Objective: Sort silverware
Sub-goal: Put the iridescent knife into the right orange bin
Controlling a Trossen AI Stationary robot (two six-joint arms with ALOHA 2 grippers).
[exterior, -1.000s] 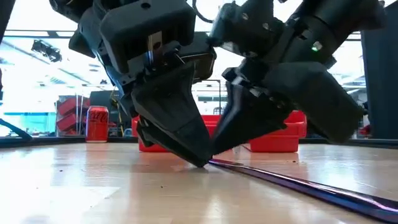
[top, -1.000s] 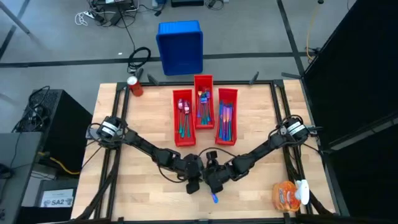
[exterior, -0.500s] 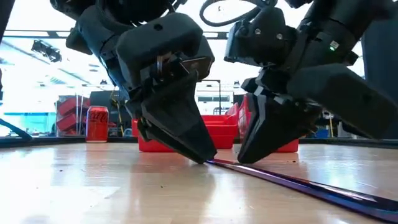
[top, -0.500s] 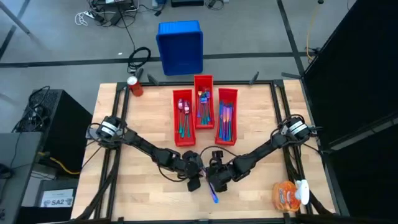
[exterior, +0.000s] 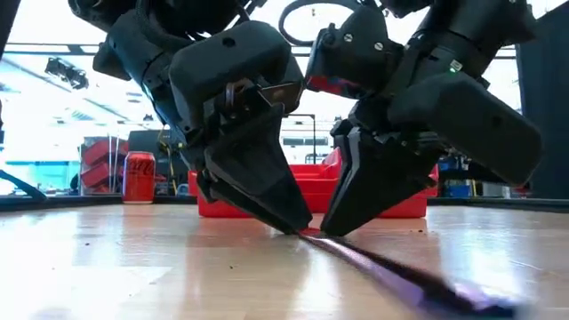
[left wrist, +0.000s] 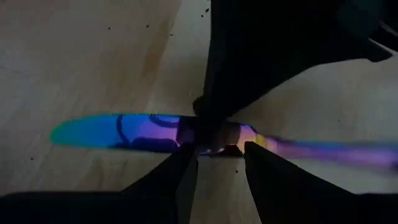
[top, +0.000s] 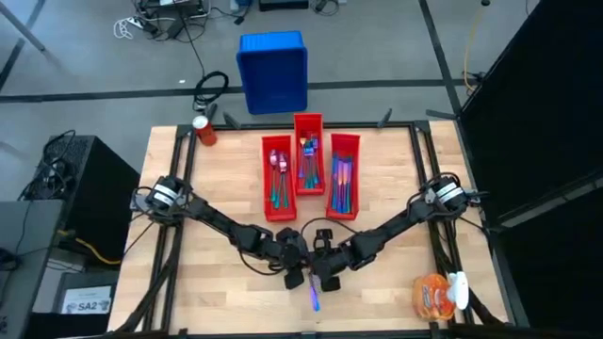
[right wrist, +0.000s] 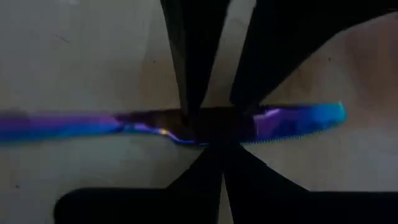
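**A:** Since all three red bins look loaded, how much is left to sort?

**B:** Prob just one piece. Left bin (top: 278, 179) has spoons w/ pinkish bowls, middle bin (top: 308, 155) a mixed blue cluster, can't tell the type, right bin (top: 343, 177) long purple-pink pieces. Only thing loose on the bench (top: 217, 179) is one iridescent knife (top: 312, 297), near the front edge, well apart from the bins.

**A:** Who's got it?

**B:** Both arms are on it. Left end effector (left wrist: 219, 163) has its fingers slightly apart, straddling the knife near where blade meets handle, tips down at the wood. Right end effector (right wrist: 221, 152) comes at the same spot from the other side, fingers pinched nearly together at the knife. Can't tell if either has a real hold.

**A:** Lifted yet?

**B:** Not clearly. Low view shows the knife (exterior: 382, 271) running from both sets of tips toward the camera, low along the bench.

**A:** So what remains?

**B:** My guess: get a firm grip, carry it back to whichever bin holds knives, done.
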